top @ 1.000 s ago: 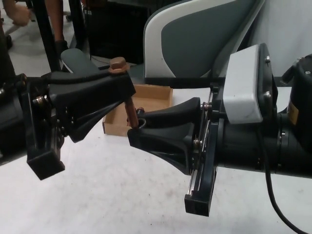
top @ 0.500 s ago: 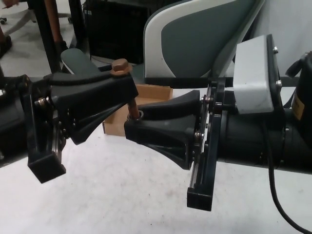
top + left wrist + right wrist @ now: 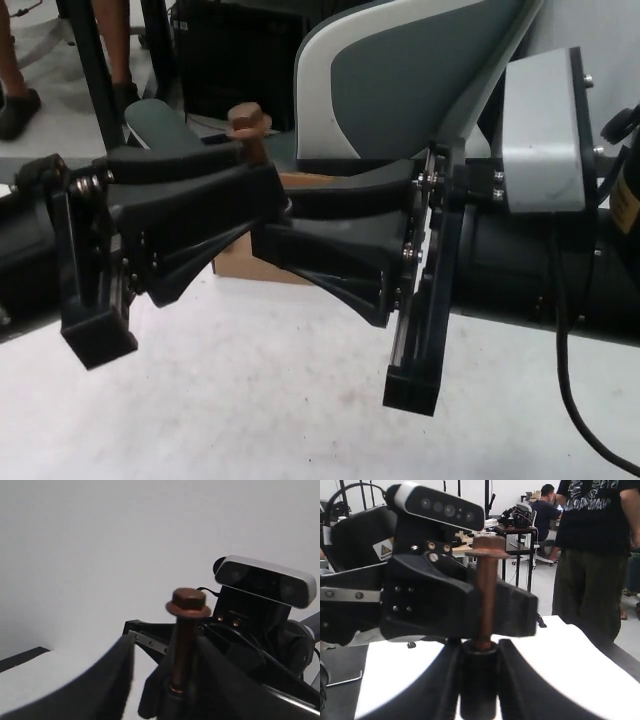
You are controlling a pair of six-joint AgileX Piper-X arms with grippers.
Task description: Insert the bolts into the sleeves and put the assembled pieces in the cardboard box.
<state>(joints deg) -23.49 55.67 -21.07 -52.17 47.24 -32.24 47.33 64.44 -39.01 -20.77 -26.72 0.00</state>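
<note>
A copper bolt [image 3: 247,122] stands upright with my left gripper [image 3: 262,195] shut on its shank [image 3: 184,640], the flanged head sticking out above the fingers [image 3: 112,680]. From the opposite side, my right gripper [image 3: 272,238] is shut on a black sleeve [image 3: 478,680]. In the right wrist view the bolt [image 3: 486,590] enters the top of the sleeve, and the left gripper [image 3: 460,605] holds it just above. In the high view the two grippers overlap tip to tip and hide the sleeve. The cardboard box [image 3: 240,262] sits on the bench behind and below them.
Bare white bench top [image 3: 250,400] lies under both arms. A grey and white chair [image 3: 400,80] stands behind the bench. A person in dark clothes [image 3: 590,555] stands past the bench's far edge in the right wrist view.
My right gripper has risen with the sleeve toward the left gripper. The bare stretch of shank between them is gone from the high view, and the two grippers now overlap.
</note>
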